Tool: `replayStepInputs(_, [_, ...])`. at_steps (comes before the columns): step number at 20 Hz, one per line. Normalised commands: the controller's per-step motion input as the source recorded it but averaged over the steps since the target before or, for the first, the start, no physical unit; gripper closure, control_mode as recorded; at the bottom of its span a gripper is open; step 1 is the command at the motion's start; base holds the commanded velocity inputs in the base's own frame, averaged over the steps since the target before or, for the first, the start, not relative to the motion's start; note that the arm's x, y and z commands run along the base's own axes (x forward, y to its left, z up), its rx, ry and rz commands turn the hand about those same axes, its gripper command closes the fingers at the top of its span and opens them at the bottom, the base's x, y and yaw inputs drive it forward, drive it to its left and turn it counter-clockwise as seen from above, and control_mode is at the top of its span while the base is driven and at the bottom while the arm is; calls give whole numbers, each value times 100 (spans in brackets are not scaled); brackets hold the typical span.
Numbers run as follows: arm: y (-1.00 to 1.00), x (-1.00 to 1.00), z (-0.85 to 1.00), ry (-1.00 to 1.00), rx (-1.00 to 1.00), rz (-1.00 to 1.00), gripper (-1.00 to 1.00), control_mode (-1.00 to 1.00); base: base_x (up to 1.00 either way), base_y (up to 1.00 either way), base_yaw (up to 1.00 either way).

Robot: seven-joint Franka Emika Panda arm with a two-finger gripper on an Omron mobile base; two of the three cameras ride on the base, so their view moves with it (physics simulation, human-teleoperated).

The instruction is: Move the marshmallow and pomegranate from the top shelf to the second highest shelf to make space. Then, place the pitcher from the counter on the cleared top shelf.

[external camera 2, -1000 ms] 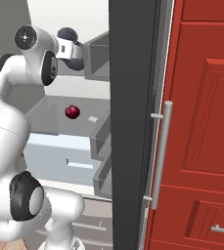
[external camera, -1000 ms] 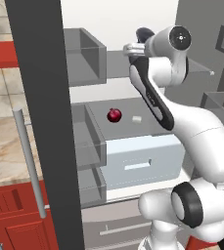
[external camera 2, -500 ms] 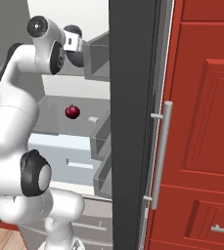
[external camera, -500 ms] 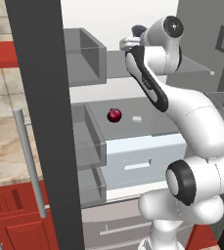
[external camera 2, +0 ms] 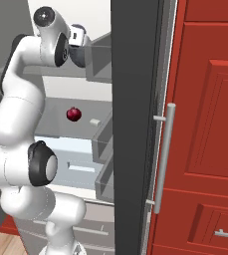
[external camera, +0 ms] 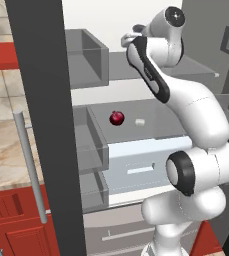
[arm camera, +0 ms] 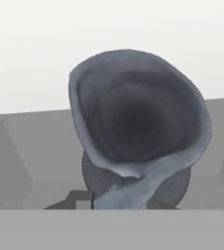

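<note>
At the fridge, our tool point(arm camera: 84, 200) grips the pitcher point(arm camera: 138, 141).
Below, we see pomegranate point(external camera: 117, 118) and marshmallow point(external camera: 140, 121) apart on the second shelf point(external camera: 161, 120).

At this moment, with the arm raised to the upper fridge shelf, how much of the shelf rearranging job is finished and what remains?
Done: the dark red round pomegranate and the tiny off-white marshmallow lie on the grey second highest shelf.

In hand: the hand view looks into the flared mouth of the dark blue-grey pitcher, close before the shut gripper, above a grey shelf surface.

Left: whether it rests there is unclear; release and withdraw.
</note>
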Motion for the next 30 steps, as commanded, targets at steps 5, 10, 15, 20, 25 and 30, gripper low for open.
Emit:
replayStepInputs(5, [0, 36, -54, 0, 0, 2, -100, -100, 0, 0, 0])
replayStepInputs(10, [0, 24, -52, -2, 0, 4, -100, -100, 0, 0, 0])
replayStepInputs(15, [0, 22, -53, -5, 0, 5, -100, -100, 0, 0, 0])
replayStepInputs(20, [0, 34, -52, -7, 0, 3, -100, -100, 0, 0, 0])
replayStepInputs(25, [0, 45, -45, -8, 0, 1, -100, -100, 0, 0, 0])
replayStepInputs(30, [0, 42, -40, -9, 0, 0, -100, -100, 0, 0, 0])
